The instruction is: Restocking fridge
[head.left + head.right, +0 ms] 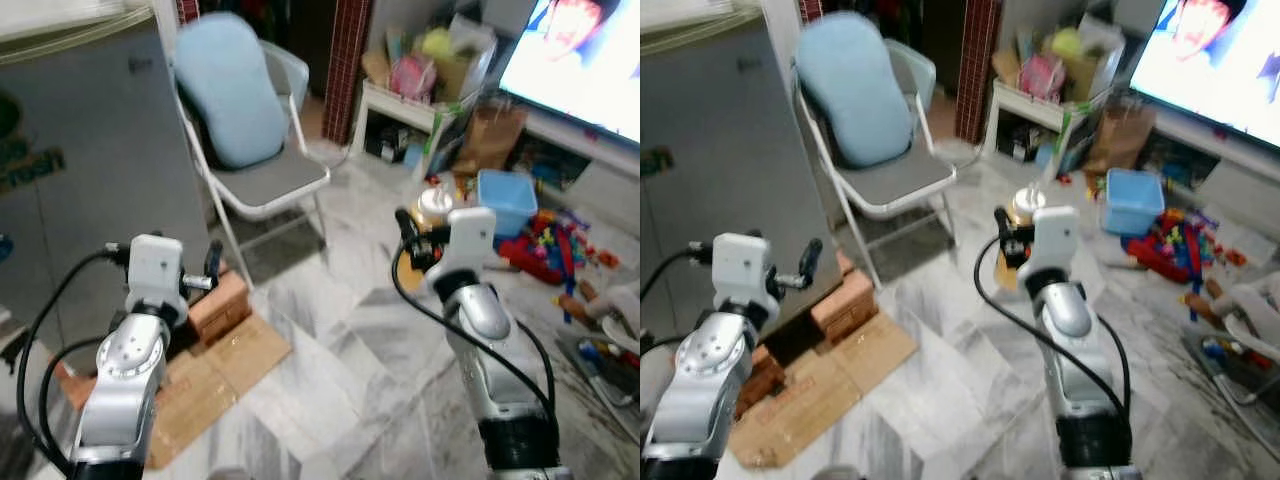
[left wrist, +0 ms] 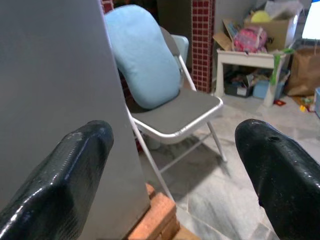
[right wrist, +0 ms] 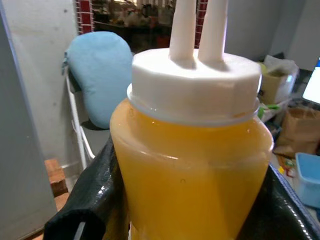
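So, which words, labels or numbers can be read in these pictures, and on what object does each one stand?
Gold lettering on the grey fridge door: too blurred to read.
Small mark near the fridge's top edge: too small to read.
Squeeze bottle in the right gripper: no label visible.

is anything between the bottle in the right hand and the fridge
Nothing on the floor path. The right end effector holds the orange bottle; the fridge stands to the robot's left, door shut, folding chair beside it.
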Motion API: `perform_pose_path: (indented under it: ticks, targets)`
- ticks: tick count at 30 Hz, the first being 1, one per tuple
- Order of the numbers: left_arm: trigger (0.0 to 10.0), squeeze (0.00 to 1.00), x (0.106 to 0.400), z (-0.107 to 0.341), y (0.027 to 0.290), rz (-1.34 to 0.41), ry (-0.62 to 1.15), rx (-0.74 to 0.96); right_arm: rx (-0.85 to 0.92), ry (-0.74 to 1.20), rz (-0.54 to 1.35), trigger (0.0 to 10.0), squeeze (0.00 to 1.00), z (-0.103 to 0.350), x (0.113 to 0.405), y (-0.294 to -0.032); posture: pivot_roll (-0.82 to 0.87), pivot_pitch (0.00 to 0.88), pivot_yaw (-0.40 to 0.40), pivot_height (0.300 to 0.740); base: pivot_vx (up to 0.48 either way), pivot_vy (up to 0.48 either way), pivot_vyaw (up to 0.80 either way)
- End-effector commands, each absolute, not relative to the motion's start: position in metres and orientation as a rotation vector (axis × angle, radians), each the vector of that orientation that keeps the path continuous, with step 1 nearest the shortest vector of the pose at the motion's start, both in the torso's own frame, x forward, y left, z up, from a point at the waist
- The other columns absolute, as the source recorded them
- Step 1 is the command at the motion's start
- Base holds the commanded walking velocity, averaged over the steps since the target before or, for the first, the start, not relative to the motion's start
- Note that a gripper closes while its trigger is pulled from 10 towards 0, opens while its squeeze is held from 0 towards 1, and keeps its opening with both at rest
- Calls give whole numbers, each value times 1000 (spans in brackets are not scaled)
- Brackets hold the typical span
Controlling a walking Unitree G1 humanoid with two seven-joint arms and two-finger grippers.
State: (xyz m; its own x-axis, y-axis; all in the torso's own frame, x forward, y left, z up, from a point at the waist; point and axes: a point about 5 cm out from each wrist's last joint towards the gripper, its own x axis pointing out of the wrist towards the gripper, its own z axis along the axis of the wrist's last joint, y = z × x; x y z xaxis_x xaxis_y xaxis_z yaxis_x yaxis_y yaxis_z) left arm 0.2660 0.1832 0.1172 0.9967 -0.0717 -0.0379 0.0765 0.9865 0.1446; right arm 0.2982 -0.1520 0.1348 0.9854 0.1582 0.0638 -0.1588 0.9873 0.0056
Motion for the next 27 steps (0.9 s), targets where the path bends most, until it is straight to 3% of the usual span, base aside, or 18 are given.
perform_pose_path:
  ticks: [1,15,27]
  targets:
    - [10000,0,269,119,174,-93,21,134,14,-74,102,10000,0,138,297,-170,51,0,-78,740,0,465,0]
    - [10000,0,268,121,182,-21,7,87,-126,-74,166,10000,0,139,300,-161,62,0,-93,740,0,474,0]
    - [10000,0,265,122,166,-96,-5,99,-117,-33,129,10000,0,131,298,-171,54,0,-87,740,0,479,0]
